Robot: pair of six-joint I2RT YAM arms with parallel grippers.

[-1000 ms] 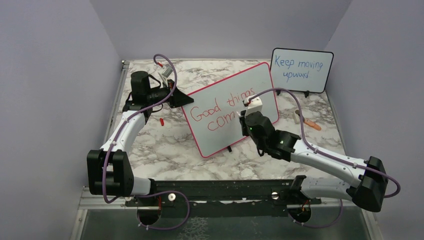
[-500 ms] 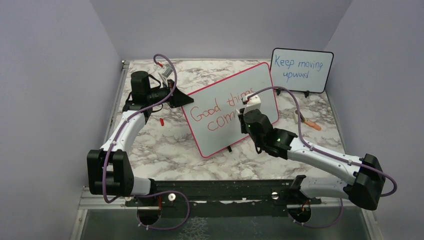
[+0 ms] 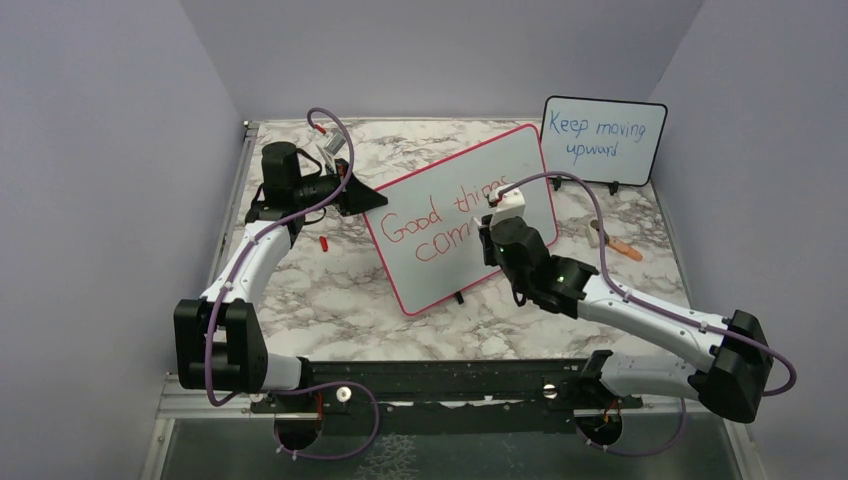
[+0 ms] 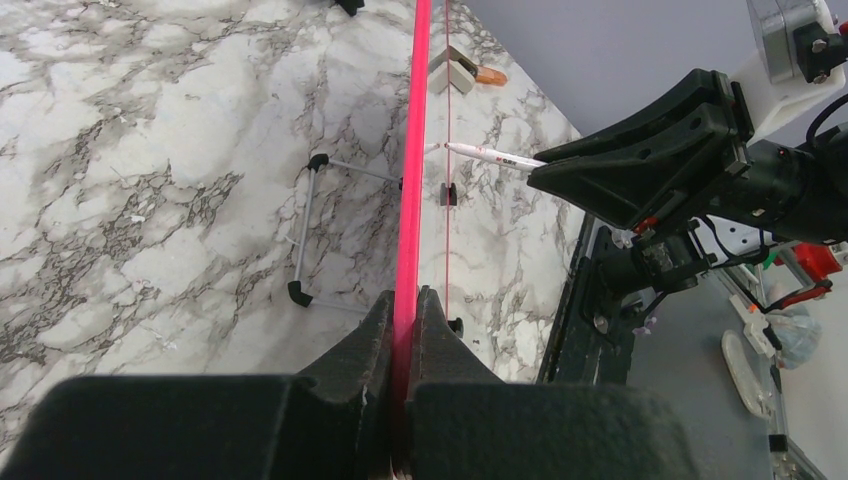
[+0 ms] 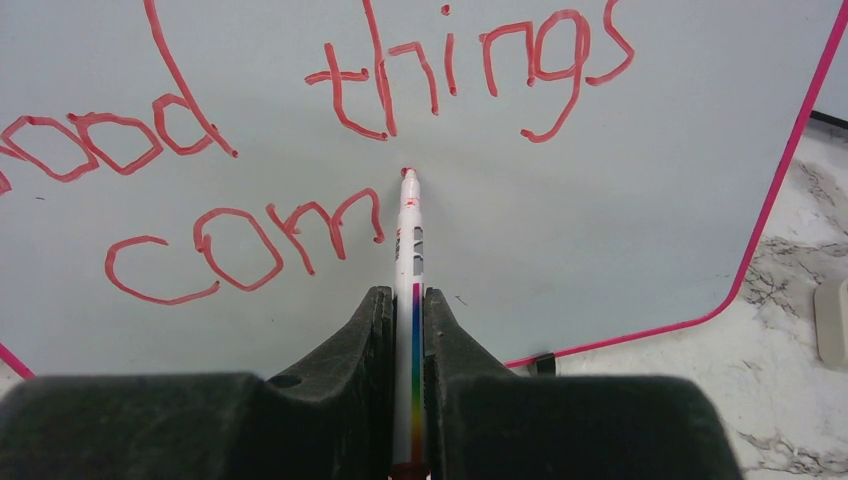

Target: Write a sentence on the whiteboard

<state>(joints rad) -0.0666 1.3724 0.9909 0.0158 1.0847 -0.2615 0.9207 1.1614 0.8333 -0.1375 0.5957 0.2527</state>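
Apparently touching whiteboard (image 5: 600,200), marker (image 5: 409,250) in right claw (image 5: 408,296)

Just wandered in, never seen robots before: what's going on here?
The left gripper is clamped on the edge of the red-framed whiteboard, steadying it. The right gripper grips a marker with its tip at the board, right after "com". The sentence in red reads "Good things com", so it looks unfinished.
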